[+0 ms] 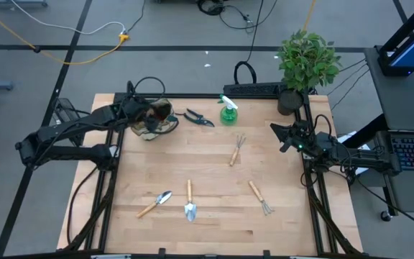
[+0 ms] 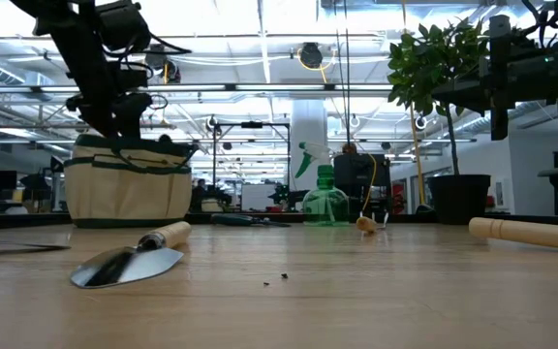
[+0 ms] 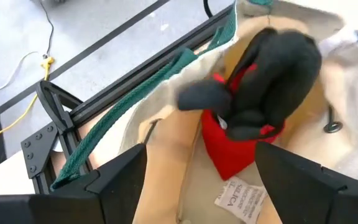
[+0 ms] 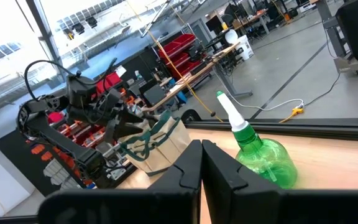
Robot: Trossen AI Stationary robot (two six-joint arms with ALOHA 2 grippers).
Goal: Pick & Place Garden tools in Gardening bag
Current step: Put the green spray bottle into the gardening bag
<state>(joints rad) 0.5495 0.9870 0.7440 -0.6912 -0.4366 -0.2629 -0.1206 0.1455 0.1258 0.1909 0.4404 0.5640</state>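
At the table's far left corner sits the bag (image 1: 155, 124), tan with green trim, and inside it lies the red-and-black glove (image 3: 253, 106). The left gripper (image 1: 141, 115) hangs right over the bag's mouth, its fingers (image 3: 114, 180) spread wide and holding nothing. Just beside the bag lie the dark shears (image 1: 195, 117), then the green spray bottle (image 1: 228, 111) near the far edge. A fork rake (image 1: 236, 150) rests mid-table; nearer the front edge lie two trowels (image 1: 155, 203) (image 1: 190, 201) and a second rake (image 1: 259, 197), all well apart on the pale wood table (image 1: 214, 173). The right gripper (image 1: 284, 135) waits at the right edge, its fingers (image 4: 185, 168) pressed together and empty. A potted plant (image 1: 306, 63) stands at the far right corner. Around the table there is grey floor with cables (image 1: 85, 43), and beyond it a bright workshop with benches and ceiling lights.
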